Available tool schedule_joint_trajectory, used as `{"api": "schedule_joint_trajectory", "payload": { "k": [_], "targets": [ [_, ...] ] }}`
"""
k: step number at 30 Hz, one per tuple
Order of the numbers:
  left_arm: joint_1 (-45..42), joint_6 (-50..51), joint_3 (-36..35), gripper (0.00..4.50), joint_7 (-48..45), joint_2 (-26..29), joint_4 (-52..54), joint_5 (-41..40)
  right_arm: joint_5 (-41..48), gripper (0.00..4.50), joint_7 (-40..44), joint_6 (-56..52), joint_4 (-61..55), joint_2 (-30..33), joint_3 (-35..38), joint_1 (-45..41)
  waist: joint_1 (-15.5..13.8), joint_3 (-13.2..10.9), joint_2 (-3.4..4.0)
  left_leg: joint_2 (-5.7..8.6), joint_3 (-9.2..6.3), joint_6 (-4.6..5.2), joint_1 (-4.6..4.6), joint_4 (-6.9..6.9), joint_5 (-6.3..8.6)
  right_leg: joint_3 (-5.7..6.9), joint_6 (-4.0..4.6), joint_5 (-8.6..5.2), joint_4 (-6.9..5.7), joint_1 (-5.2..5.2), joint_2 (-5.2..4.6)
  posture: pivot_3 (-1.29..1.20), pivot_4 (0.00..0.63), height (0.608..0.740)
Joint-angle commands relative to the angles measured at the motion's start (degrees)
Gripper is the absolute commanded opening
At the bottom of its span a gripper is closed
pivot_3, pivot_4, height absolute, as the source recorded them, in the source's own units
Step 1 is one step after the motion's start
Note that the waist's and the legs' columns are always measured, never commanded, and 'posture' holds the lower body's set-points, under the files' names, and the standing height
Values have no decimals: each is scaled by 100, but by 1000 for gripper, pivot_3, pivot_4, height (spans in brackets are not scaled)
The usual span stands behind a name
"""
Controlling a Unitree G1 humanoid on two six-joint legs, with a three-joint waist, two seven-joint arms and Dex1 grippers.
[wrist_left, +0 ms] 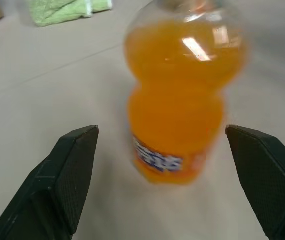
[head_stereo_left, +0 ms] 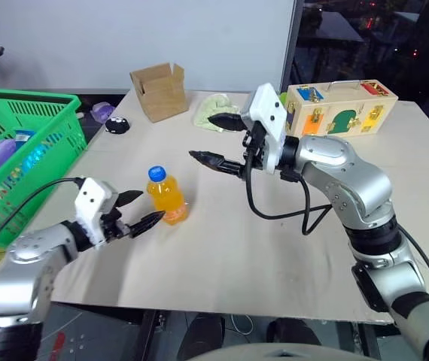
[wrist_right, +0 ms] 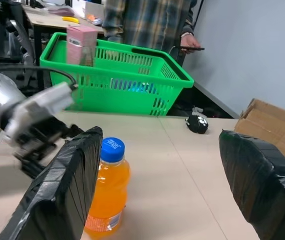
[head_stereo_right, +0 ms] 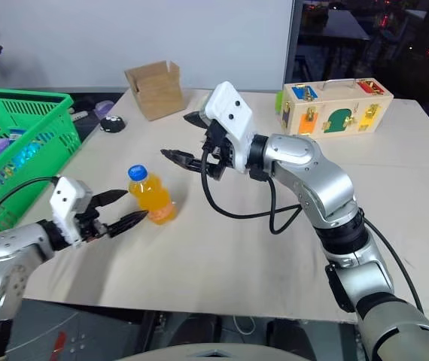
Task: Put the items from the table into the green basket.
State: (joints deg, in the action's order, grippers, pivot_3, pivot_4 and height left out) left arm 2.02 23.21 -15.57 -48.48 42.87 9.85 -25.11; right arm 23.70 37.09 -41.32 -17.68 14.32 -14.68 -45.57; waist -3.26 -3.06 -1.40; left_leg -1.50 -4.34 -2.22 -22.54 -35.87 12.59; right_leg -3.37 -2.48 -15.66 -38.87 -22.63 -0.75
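The orange-drink bottle (head_stereo_left: 167,197) is seen upright on the table (head_stereo_left: 275,248), with the left gripper (head_stereo_left: 139,210) just beside it, fingers spread and nothing pinched. The right gripper (head_stereo_left: 218,139) is held above the table beyond the bottle, also spread and empty. The green basket (head_stereo_left: 19,143) stands left of the bottle, the pale-pink carton (wrist_right: 81,45) upright inside. Behind the bottle lie a cardboard box (head_stereo_left: 159,90), a green cloth (head_stereo_left: 216,111) and a wooden latch box (head_stereo_left: 340,107), well apart.

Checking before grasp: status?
Left pincer open, flanking bottle, no contact. Right pincer open, raised. Pink carton in basket. Nothing blocking.
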Motion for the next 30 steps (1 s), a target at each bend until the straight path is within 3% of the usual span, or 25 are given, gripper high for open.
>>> {"api": "schedule_joint_trajectory", "payload": {
  "k": [1, 10, 24, 28, 30],
  "targets": [
    [-314, -63, 193, 4257, 32, -126, -68, 40, 95, 3953, -44, -85, -359, 57, 157, 22, 28, 0, 0, 0, 0, 0, -1, 0, 0, 0, 0, 0, 0, 0, 0, 111, 0, 740],
    [-948, -149, 636, 4257, -27, -275, -579, 287, 254, 3953, 918, -241, -799, 1154, -132, 365, 182, -1, 1, 3, -2, 0, -3, -9, 0, 0, -1, 0, 0, 3, -1, 83, 0, 740],
    [-949, -89, 598, 4257, -40, -244, -511, 299, 347, 3953, 1409, -284, -753, 1560, -215, 490, 259, -1, 2, 1, -6, 1, -4, -12, 0, 1, -1, 0, -1, 4, 1, 85, 0, 740],
    [-788, -164, 512, 3061, -22, -228, -456, 312, 366, 3953, 1404, -285, -753, 1579, -165, 535, 260, -1, 2, 1, -7, 1, -4, -13, 0, 2, -1, 0, -1, 5, 1, 102, 0, 740],
    [-698, -193, 371, 3054, 3, -248, -410, 241, 366, 3953, 1381, -262, -753, 1559, -169, 555, 269, -1, 1, 1, -6, 1, -4, -13, 0, 1, -1, 0, -1, 4, 1, 111, 0, 740]
  ]
}}
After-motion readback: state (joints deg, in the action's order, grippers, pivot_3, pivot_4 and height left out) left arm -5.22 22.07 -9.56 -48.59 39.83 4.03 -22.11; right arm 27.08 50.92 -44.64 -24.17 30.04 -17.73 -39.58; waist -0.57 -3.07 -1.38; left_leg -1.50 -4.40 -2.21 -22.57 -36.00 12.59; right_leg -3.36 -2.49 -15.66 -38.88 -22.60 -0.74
